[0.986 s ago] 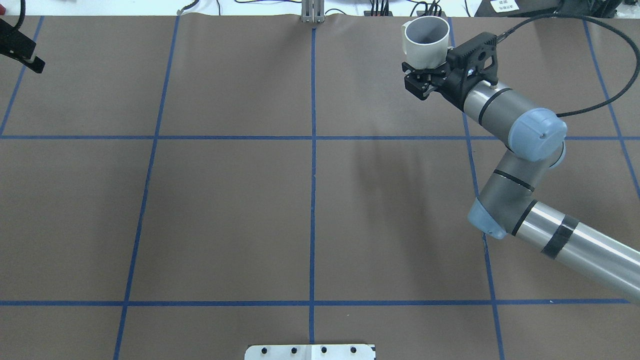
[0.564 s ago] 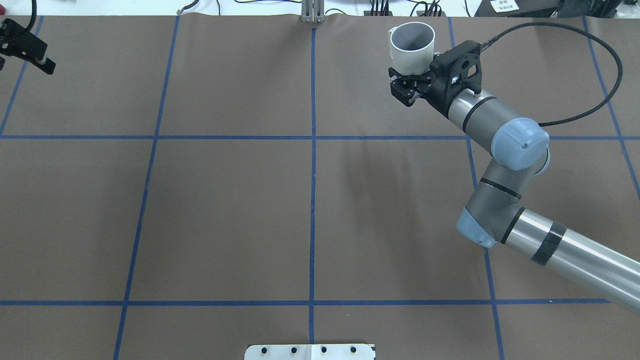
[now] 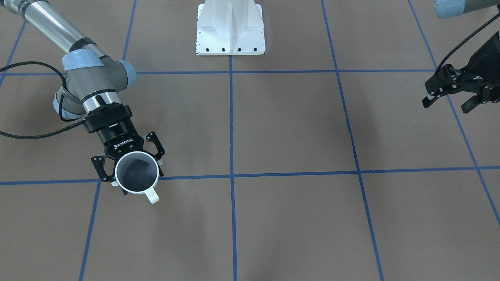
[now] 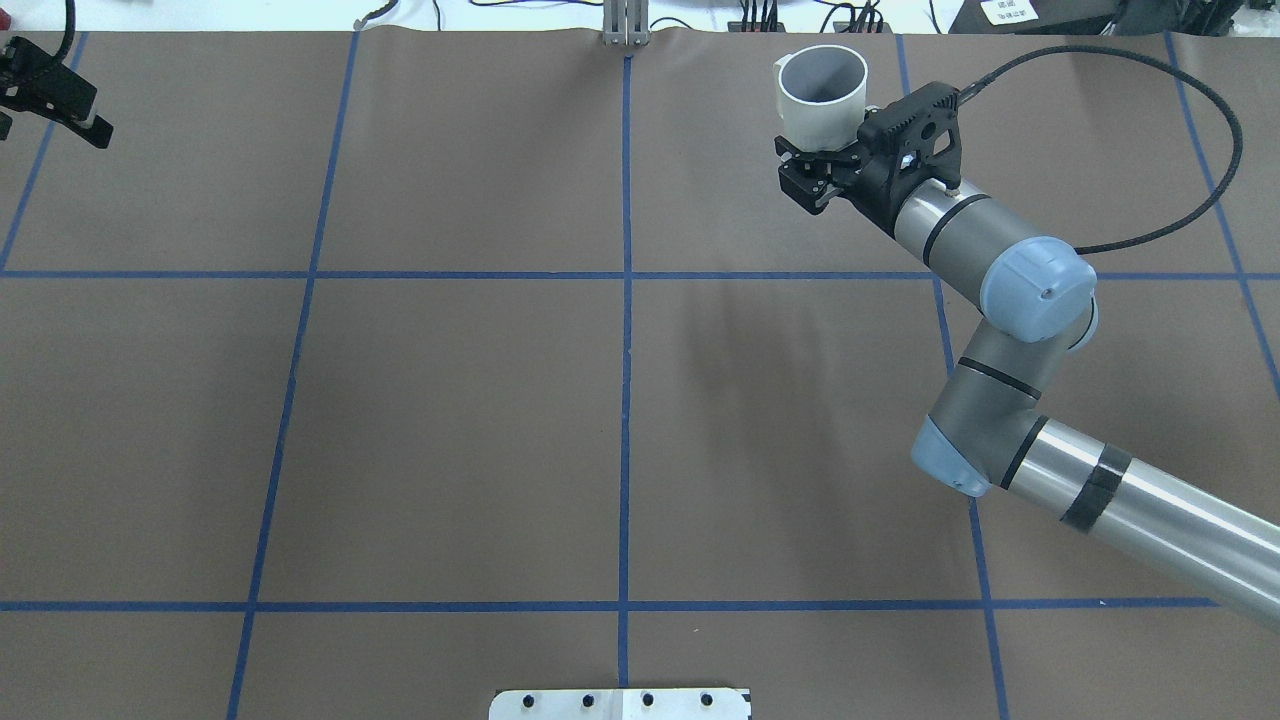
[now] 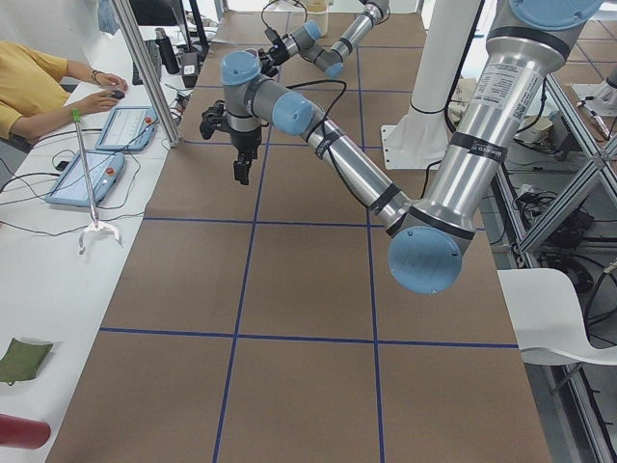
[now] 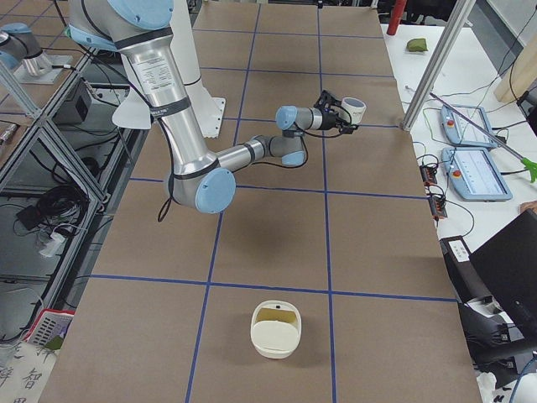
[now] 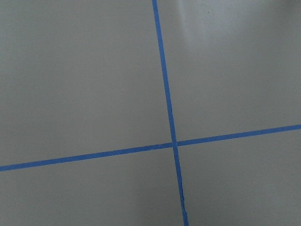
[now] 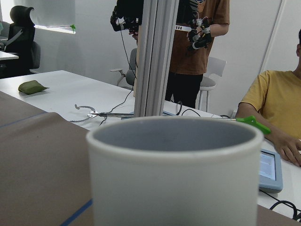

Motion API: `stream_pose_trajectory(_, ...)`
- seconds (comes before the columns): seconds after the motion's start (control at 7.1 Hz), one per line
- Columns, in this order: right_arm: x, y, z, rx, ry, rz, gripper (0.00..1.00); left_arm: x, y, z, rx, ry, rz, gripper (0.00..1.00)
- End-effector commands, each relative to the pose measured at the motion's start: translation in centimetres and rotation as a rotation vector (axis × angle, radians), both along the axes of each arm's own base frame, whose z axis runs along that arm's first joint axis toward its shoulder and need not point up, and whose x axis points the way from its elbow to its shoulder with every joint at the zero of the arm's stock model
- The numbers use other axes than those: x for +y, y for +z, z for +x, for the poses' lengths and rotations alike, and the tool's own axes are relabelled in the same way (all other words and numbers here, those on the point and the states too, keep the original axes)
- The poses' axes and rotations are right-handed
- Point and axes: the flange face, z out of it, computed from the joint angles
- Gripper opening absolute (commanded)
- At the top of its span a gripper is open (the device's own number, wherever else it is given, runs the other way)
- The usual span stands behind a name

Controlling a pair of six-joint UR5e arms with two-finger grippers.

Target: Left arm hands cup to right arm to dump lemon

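My right gripper (image 3: 131,168) is shut on the cup (image 3: 136,174), a cream-white mug held upright by its lower body, its handle turned toward the operators' side. From above, the cup (image 4: 822,92) sits over the right gripper (image 4: 820,152) near the table's far edge. It fills the right wrist view (image 8: 174,174). Its grey inside shows no lemon. My left gripper (image 3: 448,104) is open and empty, far from the cup, at the table's left side (image 4: 60,98).
A white bowl (image 6: 275,329) with something yellow-green inside stands on the table near its right end. The white robot base (image 3: 230,27) is at mid-table. Operators, tablets (image 6: 474,172) and a metal post (image 6: 436,63) line the far edge. The left wrist view shows only brown table and blue tape (image 7: 174,141).
My right arm has carried the cup a little leftward along the far edge, then nearly stopped. The left gripper has shifted slightly right.
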Motion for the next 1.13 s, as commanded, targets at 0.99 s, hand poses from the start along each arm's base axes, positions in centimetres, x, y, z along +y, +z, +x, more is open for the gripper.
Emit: stream_pose_trajectory(0.99,2.3,-8.1,-8.9,0.113,0.060,-0.017,0.00,-0.6,-7.1,7.7,0.206,-0.156,-0.136,1.00)
